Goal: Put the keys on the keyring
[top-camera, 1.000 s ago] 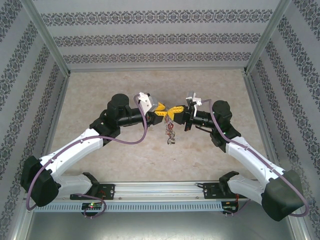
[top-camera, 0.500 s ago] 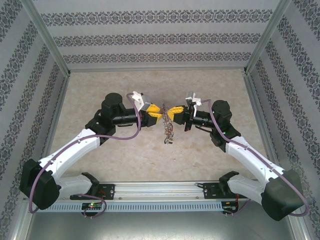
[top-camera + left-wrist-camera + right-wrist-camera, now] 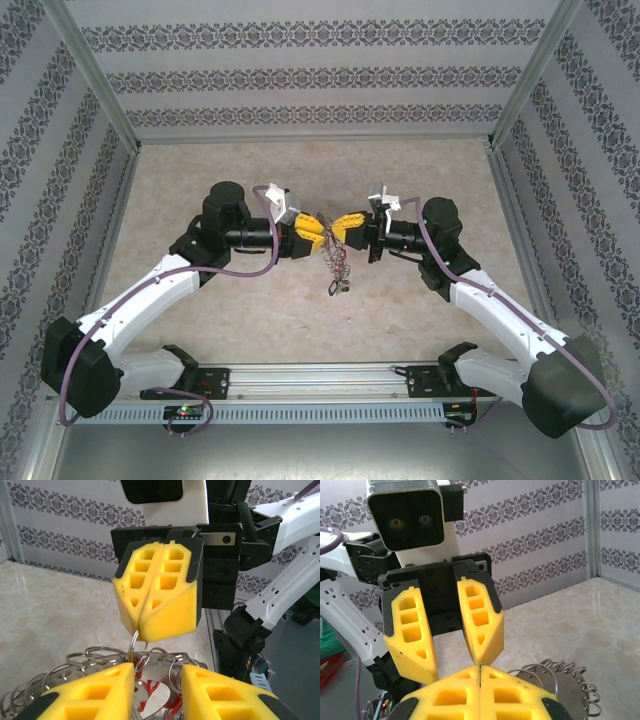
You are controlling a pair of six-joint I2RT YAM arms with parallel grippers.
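Yellow fingertips of the two arms meet nose to nose above the middle of the beige table (image 3: 200, 170). Compared with a second ago, the left gripper (image 3: 308, 232) has drawn back toward its own side and its wrist has turned. The right gripper (image 3: 347, 224) has stayed in place, so the meeting point has barely moved.

The keyring (image 3: 333, 258) hangs in the air just under that meeting point, and it slants more than it did before. The right gripper's jaws are pressed fully together, pinching one wire loop of the keyring at their tip. The left gripper's jaws stand partly apart. Loops of the ring and a red tag (image 3: 150, 689) show in the gap, and the jaws clamp nothing that can be made out.

In the top view the keyring's long axis runs from the pinched loop toward the near edge of the table, with the keys (image 3: 339, 287) dangling at its low end. Bare tabletop lies on every side, and the patterned walls (image 3: 300, 80) stand well apart from both arms.
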